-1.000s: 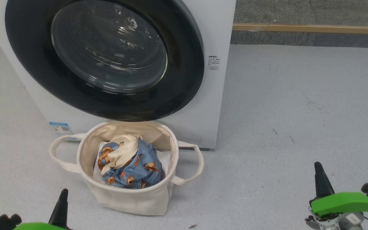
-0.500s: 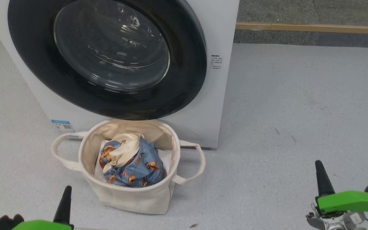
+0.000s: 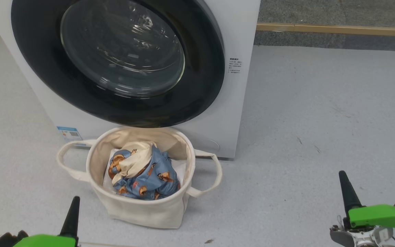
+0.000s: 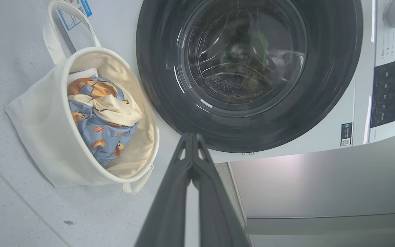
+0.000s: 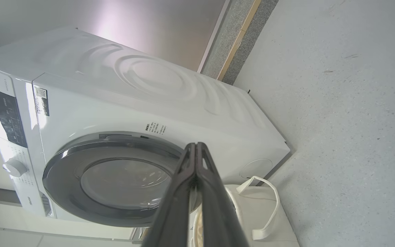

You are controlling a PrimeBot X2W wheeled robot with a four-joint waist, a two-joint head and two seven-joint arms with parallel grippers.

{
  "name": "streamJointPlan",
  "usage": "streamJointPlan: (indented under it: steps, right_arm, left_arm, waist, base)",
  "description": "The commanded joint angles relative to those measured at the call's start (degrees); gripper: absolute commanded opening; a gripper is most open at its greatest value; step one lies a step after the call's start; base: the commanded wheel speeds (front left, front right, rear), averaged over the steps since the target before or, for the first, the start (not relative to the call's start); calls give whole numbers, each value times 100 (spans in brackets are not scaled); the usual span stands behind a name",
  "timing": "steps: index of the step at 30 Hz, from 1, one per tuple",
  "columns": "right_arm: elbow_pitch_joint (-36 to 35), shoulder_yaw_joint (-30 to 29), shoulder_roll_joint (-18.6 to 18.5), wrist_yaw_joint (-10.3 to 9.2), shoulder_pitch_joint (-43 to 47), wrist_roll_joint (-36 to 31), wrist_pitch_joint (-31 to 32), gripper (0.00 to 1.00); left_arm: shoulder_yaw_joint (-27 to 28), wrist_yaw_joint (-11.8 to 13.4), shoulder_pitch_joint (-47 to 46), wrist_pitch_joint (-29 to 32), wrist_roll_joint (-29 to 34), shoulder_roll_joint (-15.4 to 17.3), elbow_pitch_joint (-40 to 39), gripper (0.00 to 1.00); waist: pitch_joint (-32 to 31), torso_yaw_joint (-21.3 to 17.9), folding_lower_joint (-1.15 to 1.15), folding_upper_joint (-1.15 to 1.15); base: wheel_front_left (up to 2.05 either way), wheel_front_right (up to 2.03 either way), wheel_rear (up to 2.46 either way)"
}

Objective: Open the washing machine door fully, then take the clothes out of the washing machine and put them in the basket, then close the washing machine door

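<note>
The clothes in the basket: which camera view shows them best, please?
The left wrist view: the clothes sit large and unblocked in the basket. The head view gives them smaller, from above. In the right wrist view the right claw crosses the basket's mouth.

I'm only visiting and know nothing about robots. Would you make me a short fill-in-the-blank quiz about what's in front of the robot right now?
1. The round door of the washing machine is ____.
2. The basket holds blue clothes printed with orange-brown ____.
3. The left gripper and the right gripper are both shut and hold ____.

Missing words: closed; bears; nothing.
</note>
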Motion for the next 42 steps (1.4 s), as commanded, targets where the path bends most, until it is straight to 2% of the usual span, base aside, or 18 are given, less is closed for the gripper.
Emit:
streamJointPlan:
  steps: [1, 34, 42]
  right_arm:
    - [-252, 67, -53, 1, -84, 174, 58, 0]
    - [-574, 7, -67, 0, 30, 2325, 596, 0]
    - [-574, 7, -67, 0, 30, 2325, 596, 0]
  left_arm:
    - [217, -30, -224, 42, -103, 19, -229, 0]
    - [766, -41, -205, 571, -1301, -636, -555, 0]
    - [767, -41, -205, 572, -1301, -637, -555, 0]
  waist:
    - [3, 5, 0, 0]
    - [67, 128, 0, 0]
    - [67, 128, 0, 0]
  base:
    - [0, 0, 0]
    - [0, 0, 0]
    - [0, 0, 0]
